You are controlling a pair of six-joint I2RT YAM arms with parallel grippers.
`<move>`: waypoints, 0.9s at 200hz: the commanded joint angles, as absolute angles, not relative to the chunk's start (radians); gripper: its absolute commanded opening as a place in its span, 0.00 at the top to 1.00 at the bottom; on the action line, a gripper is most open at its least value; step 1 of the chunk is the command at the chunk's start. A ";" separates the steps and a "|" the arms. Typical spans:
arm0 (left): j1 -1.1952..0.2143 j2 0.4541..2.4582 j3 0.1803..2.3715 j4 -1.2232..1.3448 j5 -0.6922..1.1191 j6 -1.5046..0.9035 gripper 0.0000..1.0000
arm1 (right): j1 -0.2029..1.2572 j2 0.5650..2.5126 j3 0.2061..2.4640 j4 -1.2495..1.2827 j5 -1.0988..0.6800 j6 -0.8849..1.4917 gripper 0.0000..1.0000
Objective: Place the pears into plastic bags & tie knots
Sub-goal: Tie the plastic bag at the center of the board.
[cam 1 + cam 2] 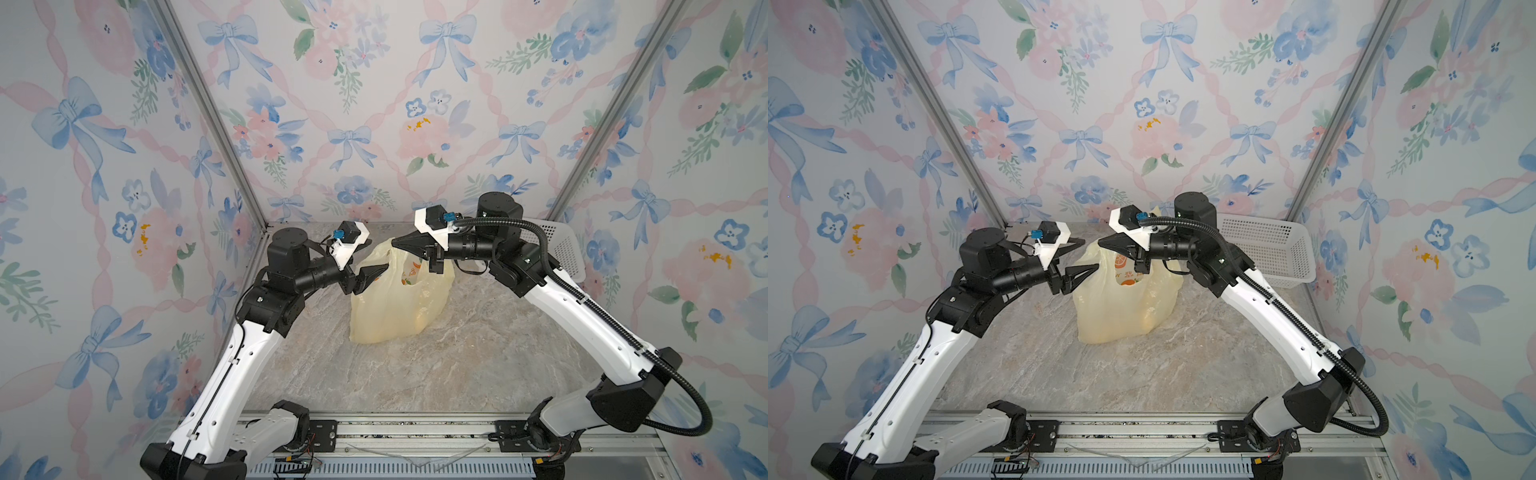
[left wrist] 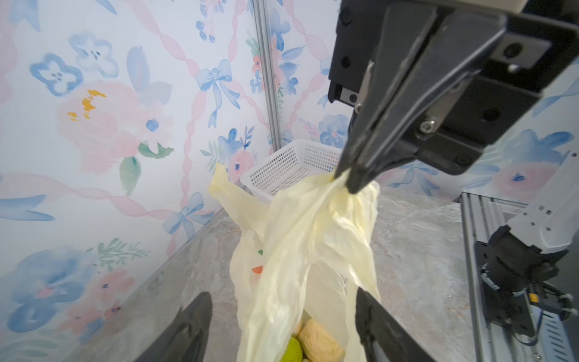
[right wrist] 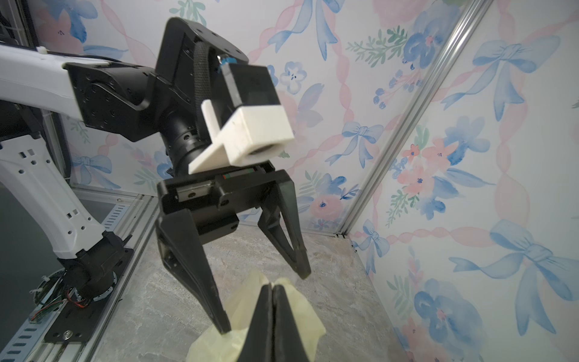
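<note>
Plastic bag (image 1: 395, 307), handle strip (image 2: 316, 200) clamped tight in right gripper (image 2: 347, 181); left gripper (image 2: 280, 296) spread wide, straddling bag neck. Cream pear (image 2: 319, 343), green pear (image 2: 293, 351) inside. Bag upright mid marble table (image 1: 457, 365); white basket (image 1: 569, 249) at two o'clock.

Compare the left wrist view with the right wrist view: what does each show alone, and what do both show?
Only the left wrist view: a green pear and a cream pear inside the bag, plus the basket. Only the right wrist view: the left arm's camera. Both: the bag, the table, the right gripper shut on the bag, the left gripper open.
</note>
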State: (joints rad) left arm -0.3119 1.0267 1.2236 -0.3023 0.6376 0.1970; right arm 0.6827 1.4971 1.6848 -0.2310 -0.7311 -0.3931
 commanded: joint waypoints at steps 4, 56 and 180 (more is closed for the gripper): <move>-0.309 0.981 1.226 -0.254 0.572 0.160 0.14 | 0.690 1.499 1.740 -0.277 -0.689 -0.377 1.00; -0.468 1.107 1.287 -0.159 0.566 0.077 0.11 | 0.714 1.497 1.754 -0.296 -0.683 -0.387 1.00; -0.499 1.074 1.171 -0.002 0.501 -0.022 0.60 | 0.726 1.473 1.726 -0.312 -0.657 -0.399 1.00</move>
State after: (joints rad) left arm -0.4999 1.0729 1.1793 -0.0452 0.4831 -0.0063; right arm 0.7155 1.4963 1.7210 -0.2893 -0.6643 -0.3912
